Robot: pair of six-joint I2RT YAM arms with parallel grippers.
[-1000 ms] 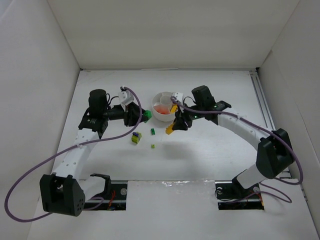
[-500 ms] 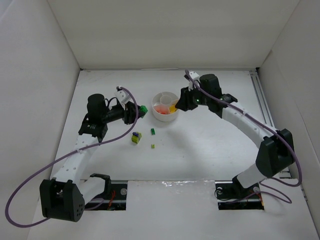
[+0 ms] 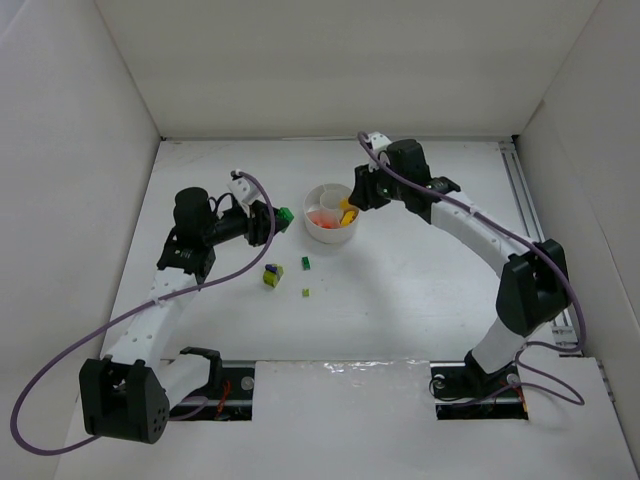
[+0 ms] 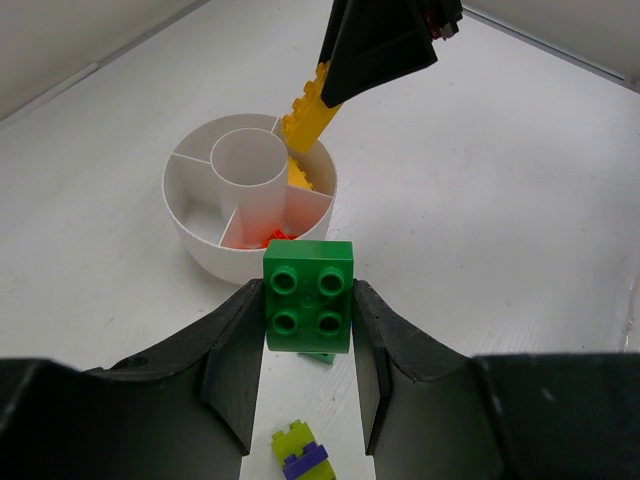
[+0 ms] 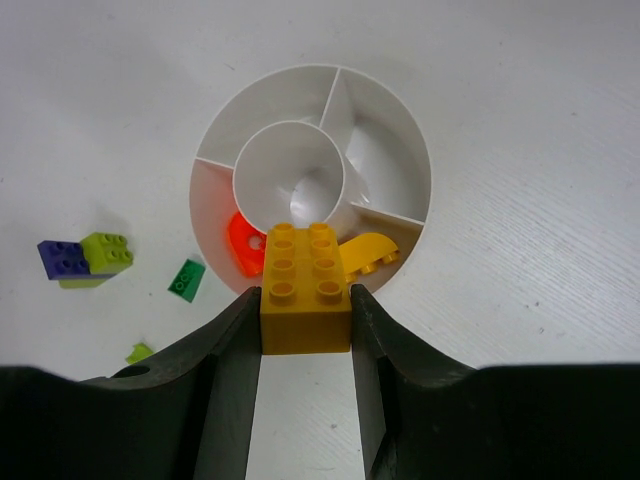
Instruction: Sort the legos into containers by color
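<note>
The round white divided dish (image 3: 329, 232) stands mid-table. My left gripper (image 3: 278, 218) is shut on a green four-stud brick (image 4: 308, 296), held just left of the dish wall (image 4: 205, 250). Over the dish's right side, my right gripper (image 3: 353, 203) is shut on a yellow eight-stud brick (image 5: 305, 290), tilted down toward the rim (image 5: 410, 140). One wedge holds an orange-red piece (image 5: 243, 246); the neighbouring wedge holds a curved yellow piece (image 5: 368, 250). The central well looks bare.
A lime and purple clump (image 3: 271, 275) lies on the table in front of the dish. Beside it are a small green piece (image 3: 305, 264) and a tiny lime bit (image 3: 306, 293). White walls enclose the table on three sides.
My right gripper has moved from above the table in front of the dish to above its right side, carrying the yellow brick. The left gripper shifted slightly left with the green brick.
</note>
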